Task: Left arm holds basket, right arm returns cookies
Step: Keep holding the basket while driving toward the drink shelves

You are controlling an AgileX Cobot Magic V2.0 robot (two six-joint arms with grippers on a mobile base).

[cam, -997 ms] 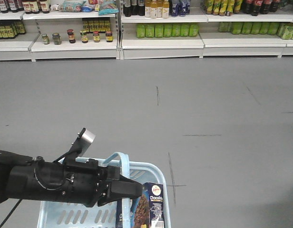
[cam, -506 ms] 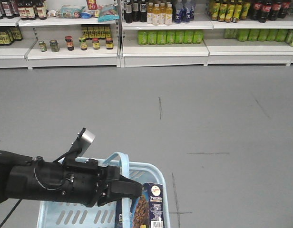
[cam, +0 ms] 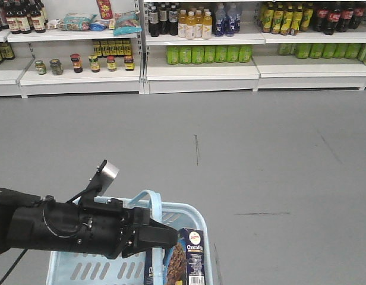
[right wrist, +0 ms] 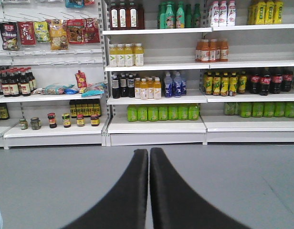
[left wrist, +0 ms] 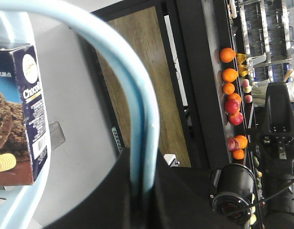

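My left arm [cam: 58, 228], black with a raised silver tab, reaches in from the lower left. Its gripper [cam: 156, 236] is shut on the curved handle [cam: 148, 196] of the light blue basket [cam: 182, 207], which sits at the bottom edge of the front view. The left wrist view shows the jaws [left wrist: 142, 191] clamped on the handle [left wrist: 143, 105]. The navy cookies carton [cam: 189, 258] stands upright inside the basket at its right side and also shows in the left wrist view [left wrist: 20, 105]. My right gripper [right wrist: 149, 151] is shut and empty, pointing over grey floor toward the shelves.
White store shelves [cam: 201, 68] run across the far side, with bottles, green packs and jars [cam: 82, 62]. The right wrist view faces the same shelving [right wrist: 156, 125]. Grey floor [cam: 260, 154] lies between. Behind the left wrist are a wooden panel [left wrist: 152, 86] and fruit [left wrist: 230, 90].
The shelves and floor marks have slid down and left in the front view, so the base has rolled toward the shelves. The left arm, basket and carton keep their place in the view.
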